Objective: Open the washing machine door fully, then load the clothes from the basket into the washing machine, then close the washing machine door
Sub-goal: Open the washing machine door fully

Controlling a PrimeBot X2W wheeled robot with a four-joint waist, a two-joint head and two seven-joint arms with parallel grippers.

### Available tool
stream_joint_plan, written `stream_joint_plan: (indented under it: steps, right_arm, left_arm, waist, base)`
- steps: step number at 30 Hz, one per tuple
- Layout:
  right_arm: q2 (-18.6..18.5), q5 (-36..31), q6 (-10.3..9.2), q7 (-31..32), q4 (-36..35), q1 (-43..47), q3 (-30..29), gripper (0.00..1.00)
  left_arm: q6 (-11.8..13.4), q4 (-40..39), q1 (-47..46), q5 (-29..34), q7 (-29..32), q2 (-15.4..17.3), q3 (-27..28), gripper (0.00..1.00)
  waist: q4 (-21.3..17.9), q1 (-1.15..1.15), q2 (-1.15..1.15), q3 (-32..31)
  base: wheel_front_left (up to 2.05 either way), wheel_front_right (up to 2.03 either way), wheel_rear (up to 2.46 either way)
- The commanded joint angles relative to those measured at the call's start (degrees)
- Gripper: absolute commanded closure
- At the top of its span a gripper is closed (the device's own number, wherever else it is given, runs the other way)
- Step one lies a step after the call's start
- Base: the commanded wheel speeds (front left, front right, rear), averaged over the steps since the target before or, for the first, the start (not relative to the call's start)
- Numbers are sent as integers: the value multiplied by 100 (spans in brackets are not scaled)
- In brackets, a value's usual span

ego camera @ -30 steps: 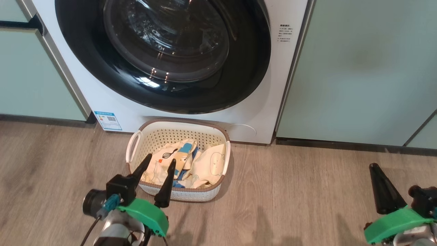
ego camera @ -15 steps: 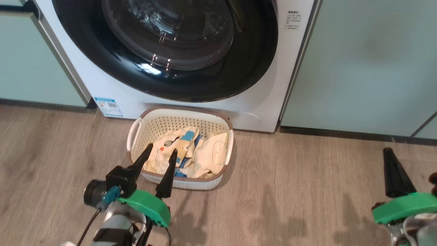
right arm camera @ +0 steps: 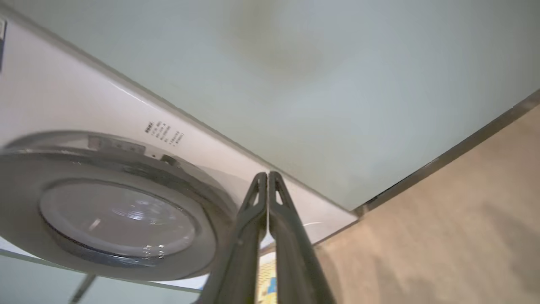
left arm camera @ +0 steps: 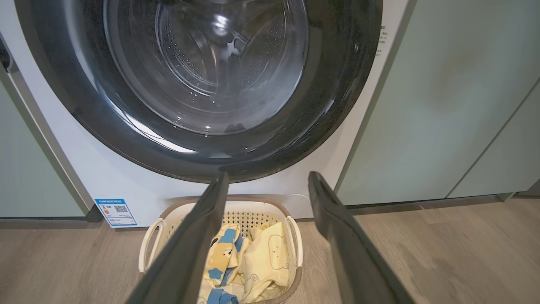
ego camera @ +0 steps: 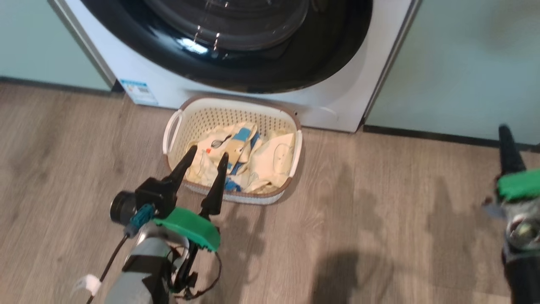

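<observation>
The white washing machine (ego camera: 346, 90) (left arm camera: 126, 190) stands ahead, its black-rimmed glass door (ego camera: 253, 63) (left arm camera: 202, 84) (right arm camera: 114, 211) shut flat against the front. On the floor before it sits the cream basket (ego camera: 179, 122) (left arm camera: 149, 240) with pale yellow and blue clothes (ego camera: 244, 156) (left arm camera: 253, 261) inside. My left gripper (ego camera: 209, 155) (left arm camera: 268, 181) hangs open over the basket's near left side, nothing between its fingers. My right gripper (ego camera: 504, 128) (right arm camera: 268, 175) is shut and empty, low at the right, pointing toward the machine's lower right corner.
Pale green cabinet doors (ego camera: 464, 63) (left arm camera: 443, 105) flank the machine on both sides. The floor (ego camera: 379, 211) is grey wood planks, open to the right of the basket. A blue sticker (ego camera: 139, 90) marks the machine's lower left corner.
The head camera has tilted down and shifted, so the machine and basket sit higher in the picture. The right gripper has moved toward the right edge. Both grippers keep their state.
</observation>
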Motion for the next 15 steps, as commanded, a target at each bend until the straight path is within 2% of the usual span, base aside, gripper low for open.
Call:
stream_joint_plan:
  steps: [1, 7, 15]
  right_arm:
    - [-83, 231, -17, 111, -137, -308, 44, 100]
    - [-140, 1881, -17, 1224, 229, -1169, -262, 100]
    - [-122, 3098, -17, 2301, 992, -2505, -567, 100]
  left_arm:
    - [-20, -214, -255, 69, -60, 38, 172, 0]
    - [-64, -255, -483, 69, -60, -13, 62, 0]
    - [-86, -288, -632, 10, -60, -56, -61, 0]
  waist:
    - [87, -1, 0, 131]
    - [319, -1, 0, 393]
    - [650, -1, 0, 676]
  base:
    - [0, 0, 0]
    - [0, 0, 0]
    - [0, 0, 0]
